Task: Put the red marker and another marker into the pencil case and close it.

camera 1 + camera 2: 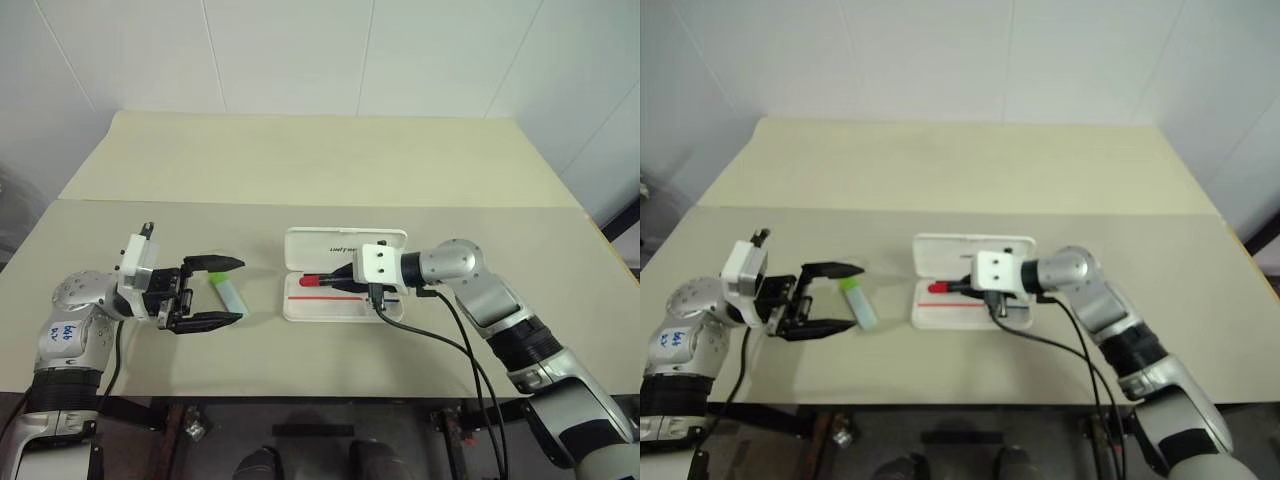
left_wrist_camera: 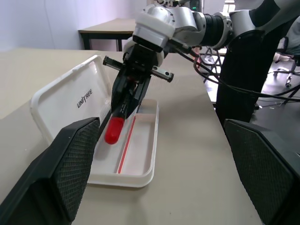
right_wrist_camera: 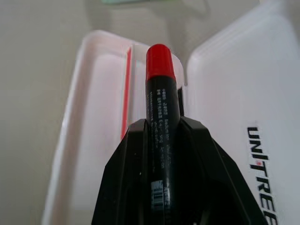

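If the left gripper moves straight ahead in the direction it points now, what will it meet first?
Probably the open pencil case or the right gripper with the red marker. The green highlighter lies on the table below the open fingers of the left gripper. Depth is hard to judge, so the gripper could pass above the case.

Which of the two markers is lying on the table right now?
The short pale green highlighter, below the open fingers of the left gripper. The red marker is off the table, clamped in the right gripper over the open pencil case.
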